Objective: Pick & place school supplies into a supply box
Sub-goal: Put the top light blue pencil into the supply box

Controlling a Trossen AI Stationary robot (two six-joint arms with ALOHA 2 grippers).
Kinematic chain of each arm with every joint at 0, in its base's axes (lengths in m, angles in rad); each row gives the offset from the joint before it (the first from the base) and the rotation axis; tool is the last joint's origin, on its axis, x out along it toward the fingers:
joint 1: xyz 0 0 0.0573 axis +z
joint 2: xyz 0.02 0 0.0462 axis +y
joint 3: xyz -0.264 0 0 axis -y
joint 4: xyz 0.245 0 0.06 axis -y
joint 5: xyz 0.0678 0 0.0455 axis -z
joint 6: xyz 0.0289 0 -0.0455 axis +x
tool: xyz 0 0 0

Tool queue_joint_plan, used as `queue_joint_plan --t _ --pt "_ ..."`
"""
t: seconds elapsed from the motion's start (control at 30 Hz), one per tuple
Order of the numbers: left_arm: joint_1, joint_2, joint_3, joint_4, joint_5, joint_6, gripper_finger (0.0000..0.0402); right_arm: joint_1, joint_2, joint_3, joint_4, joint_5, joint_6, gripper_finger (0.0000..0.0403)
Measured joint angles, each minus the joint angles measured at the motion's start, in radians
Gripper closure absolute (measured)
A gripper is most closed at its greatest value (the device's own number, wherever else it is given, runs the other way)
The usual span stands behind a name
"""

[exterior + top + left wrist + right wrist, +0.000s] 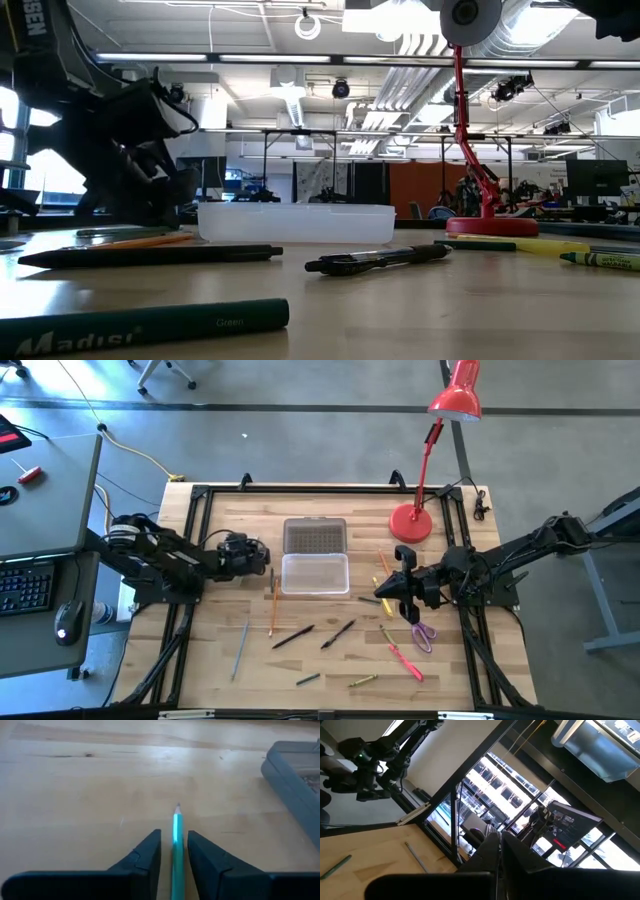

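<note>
Green pencil [177, 851] lies between the left claw's [174, 851] two fingers [145, 855], its long axis running straight out along them and its sharpened tip pointing away over the bare tabletop [100, 785]. The fingers stand slightly apart with a thin gap on either side of the pencil, just beside the supply box [315, 572]. The right claw [388, 590] hangs closed and empty above the scattered supplies.

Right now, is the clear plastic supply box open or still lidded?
Open. The clear rectangular plastic box sits uncovered, and its grey ribbed lid lies flat on the table beside it, on the far side. Nothing visible inside.
</note>
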Motion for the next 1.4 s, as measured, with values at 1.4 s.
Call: queue_joint_plan --t 1.4 --pt "-0.148 -0.144 0.187 -0.032 0.024 0.312 0.0373 0.0 0.0 0.0 0.0 0.0 0.0 0.0402"
